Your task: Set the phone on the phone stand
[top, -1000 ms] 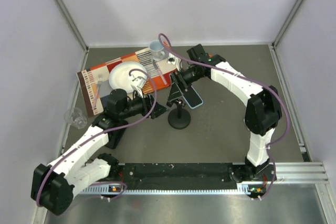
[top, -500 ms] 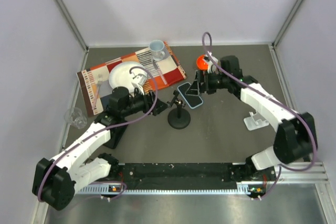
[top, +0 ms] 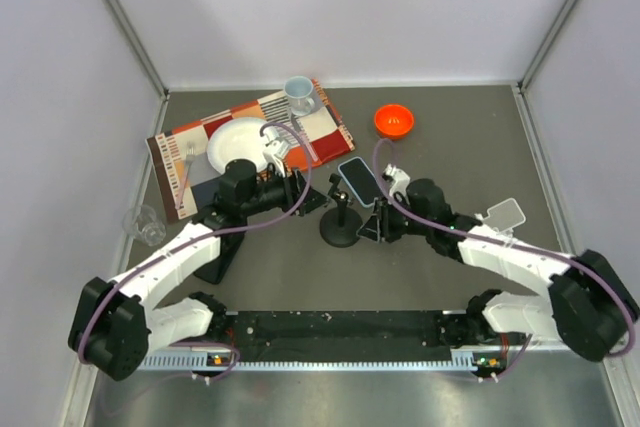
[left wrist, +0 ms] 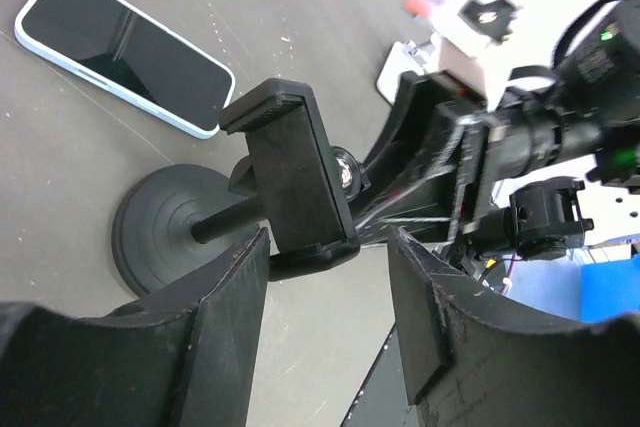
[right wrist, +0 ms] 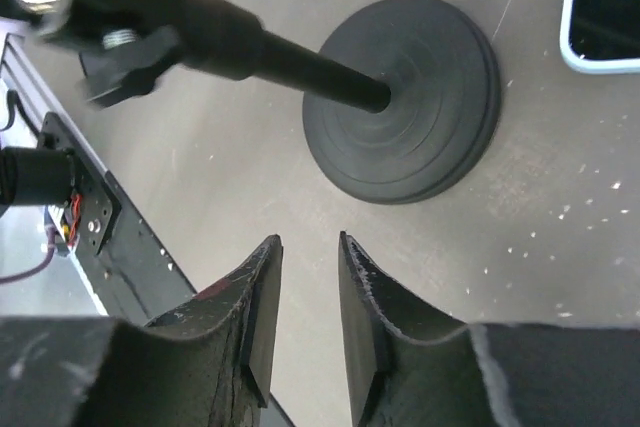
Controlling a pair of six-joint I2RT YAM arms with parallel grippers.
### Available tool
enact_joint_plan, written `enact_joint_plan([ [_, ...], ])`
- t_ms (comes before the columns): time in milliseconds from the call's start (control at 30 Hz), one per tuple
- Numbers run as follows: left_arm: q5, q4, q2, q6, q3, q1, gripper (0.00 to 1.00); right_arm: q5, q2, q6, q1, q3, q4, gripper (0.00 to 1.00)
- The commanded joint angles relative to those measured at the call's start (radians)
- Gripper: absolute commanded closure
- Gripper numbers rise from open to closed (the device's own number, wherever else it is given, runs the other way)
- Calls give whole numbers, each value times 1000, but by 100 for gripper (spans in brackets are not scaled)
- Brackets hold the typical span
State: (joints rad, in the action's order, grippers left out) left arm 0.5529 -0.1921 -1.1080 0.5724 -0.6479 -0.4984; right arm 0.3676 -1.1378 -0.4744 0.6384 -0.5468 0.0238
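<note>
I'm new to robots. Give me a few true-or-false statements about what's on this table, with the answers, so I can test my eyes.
1. The phone sits in the phone stand. False: it lies flat on the table beside the stand.
2. An orange bowl stands on the table. True.
3. The right gripper holds the phone. False: nothing is between its fingers, which point down near the stand's round base.
4. The white plate rests on a patterned mat. True.
5. The stand's clamp is empty. True.
</note>
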Motion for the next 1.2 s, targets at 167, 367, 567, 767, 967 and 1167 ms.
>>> enact_joint_plan([
  [167,2,-38,51,6,-4,-43,49,-82,-252,-148,47,-116,324,66],
  [367,-11,-108,57,72,45,-89,53,-65,-315,-144,46,-212,297,65],
  [567,-34,-191,19,141,85,-126,53,-64,-382,-98,47,-329,225,64],
  [767,-45,-240,-33,167,64,-155,51,-53,-468,-67,46,-469,116,61],
  [967,-68,-166,8,124,40,-160,47,-156,-441,-15,29,-507,-5,52],
  [1167,-130,-5,135,37,24,-160,35,-193,-361,55,-29,-447,-91,42],
])
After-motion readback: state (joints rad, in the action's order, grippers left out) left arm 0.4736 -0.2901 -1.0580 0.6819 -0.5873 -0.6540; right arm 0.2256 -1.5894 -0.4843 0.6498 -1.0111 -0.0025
